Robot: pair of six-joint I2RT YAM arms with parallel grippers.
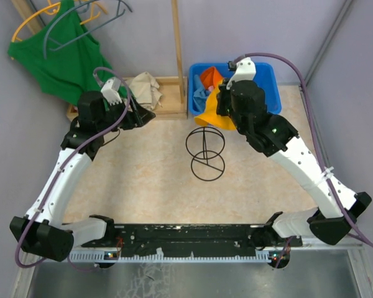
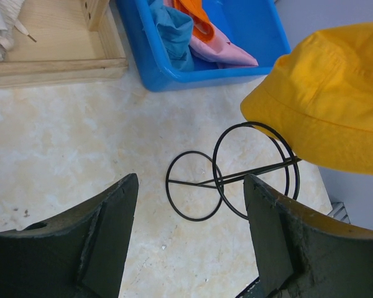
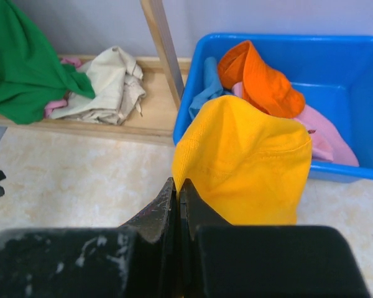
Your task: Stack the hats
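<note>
My right gripper (image 3: 181, 184) is shut on the brim edge of the yellow-orange hat (image 3: 248, 161), which hangs in the air in front of the blue bin (image 3: 360, 42). In the top view this hat (image 1: 208, 115) dangles just above the black wire stand (image 1: 206, 153). The bright orange hat (image 3: 258, 78), the pink hat (image 3: 324, 134) and the light blue hat (image 3: 204, 94) lie in the bin. My left gripper (image 2: 189, 236) is open with nothing between its fingers and hovers over the table, left of the stand (image 2: 235, 175).
A wooden rack base (image 1: 165, 99) holds a beige cloth (image 1: 145, 87) left of the bin (image 1: 270, 84). A green tank top (image 1: 56, 57) hangs on a hanger at the back left. A wooden post (image 3: 163, 43) rises beside the bin.
</note>
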